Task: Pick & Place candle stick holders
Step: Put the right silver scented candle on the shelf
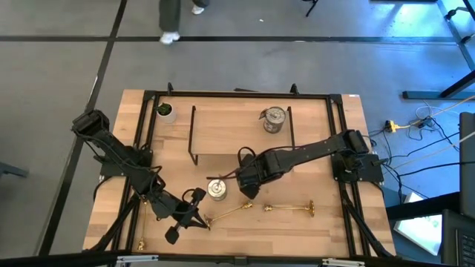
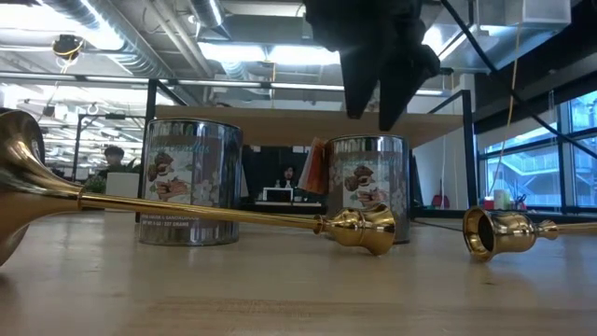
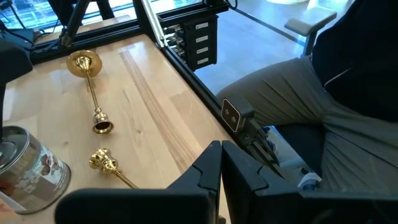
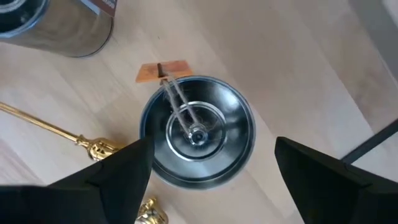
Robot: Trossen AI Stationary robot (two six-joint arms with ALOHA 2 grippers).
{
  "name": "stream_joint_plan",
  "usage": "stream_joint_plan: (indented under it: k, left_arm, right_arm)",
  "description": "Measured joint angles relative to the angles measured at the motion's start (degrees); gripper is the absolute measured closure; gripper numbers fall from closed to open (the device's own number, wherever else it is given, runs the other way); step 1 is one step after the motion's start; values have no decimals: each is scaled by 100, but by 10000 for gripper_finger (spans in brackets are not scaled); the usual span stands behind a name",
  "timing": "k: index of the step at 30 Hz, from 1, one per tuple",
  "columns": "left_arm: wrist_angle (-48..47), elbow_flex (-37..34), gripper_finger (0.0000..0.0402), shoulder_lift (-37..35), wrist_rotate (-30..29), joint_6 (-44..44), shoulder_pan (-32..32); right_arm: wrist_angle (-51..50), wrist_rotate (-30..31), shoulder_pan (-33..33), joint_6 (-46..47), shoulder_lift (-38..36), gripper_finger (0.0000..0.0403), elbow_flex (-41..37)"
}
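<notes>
- The left gripper (image 3: 221, 148) is waiting near the front of the table (image 1: 326, 148), at about 7 o'clock. Its fingers are pressing together and holding nothing.
- 3 gold candle sticks are lying flat near the front. 1 gold stick (image 1: 226, 212) is lying at 6 o'clock, another gold stick (image 1: 288, 209) at 5 o'clock and the 3rd at 8 o'clock.
- A silver cup (image 1: 217, 190) is standing just behind them, near the middle.
- The right gripper (image 2: 371, 117) is hanging over a 2nd silver cup (image 4: 198, 130), just to the 3 o'clock side of the 1st. Its fingers are standing wide apart, 1 on each side, above the rim and not touching it.
- A 3rd silver cup (image 1: 273, 119) is standing far back at 1 o'clock.
- I think the robot is getting ready to pick up the 2nd cup. Next it is going to need to go straight down, then squeeze gently.
</notes>
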Motion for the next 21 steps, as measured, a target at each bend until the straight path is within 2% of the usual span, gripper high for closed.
stream_joint_plan:
  k: [14,21]
  left_arm:
    - [2,-3,396,0,4,-50,-2]
    - [30,-4,396,45,0,-52,0]
  right_arm:
    - [99,-67,-48,-24,258,66,-9]
    - [208,-420,-63,-52,320,66,-9]
